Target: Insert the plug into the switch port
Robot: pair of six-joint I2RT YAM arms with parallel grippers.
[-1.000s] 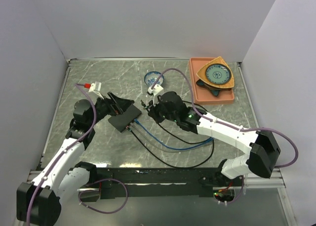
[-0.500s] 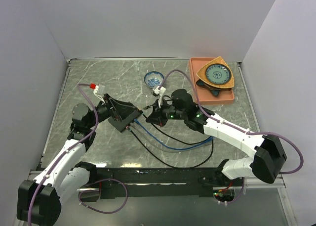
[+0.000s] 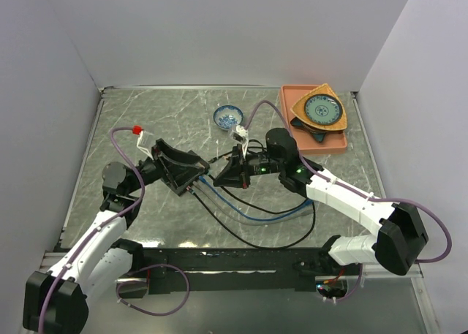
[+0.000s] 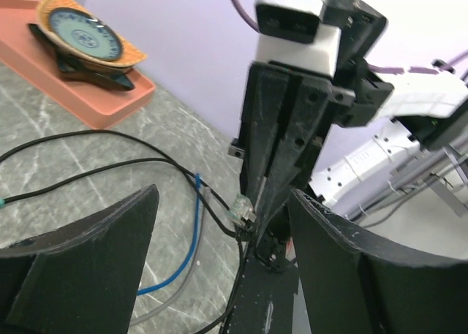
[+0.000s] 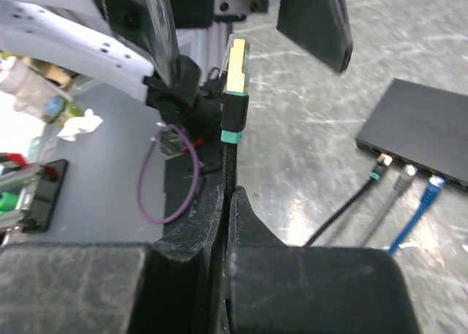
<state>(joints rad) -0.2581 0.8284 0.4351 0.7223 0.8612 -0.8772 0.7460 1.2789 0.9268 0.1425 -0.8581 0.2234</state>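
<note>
The switch (image 3: 183, 179) is a flat black box on the marble table, left of centre. It also shows in the right wrist view (image 5: 431, 126) with three cables plugged in. My right gripper (image 3: 221, 177) is shut on a black cable just behind the plug (image 5: 235, 71), a clear and gold connector with a teal boot. It holds the plug above the table beside the switch's socket edge. The plug also shows in the left wrist view (image 4: 243, 208). My left gripper (image 4: 223, 195) is wide open over the switch's far end (image 4: 274, 305) and holds nothing.
Blue, grey and black cables (image 3: 256, 211) loop from the switch towards the table's front. A small blue bowl (image 3: 228, 116) sits behind the grippers. A salmon tray (image 3: 289, 133) with patterned dishes (image 3: 322, 109) stands at the back right. Walls close in the table.
My right arm has risen and turned, so its gripper now points left at the switch with the plug. My left arm has pulled back a little over the switch.
</note>
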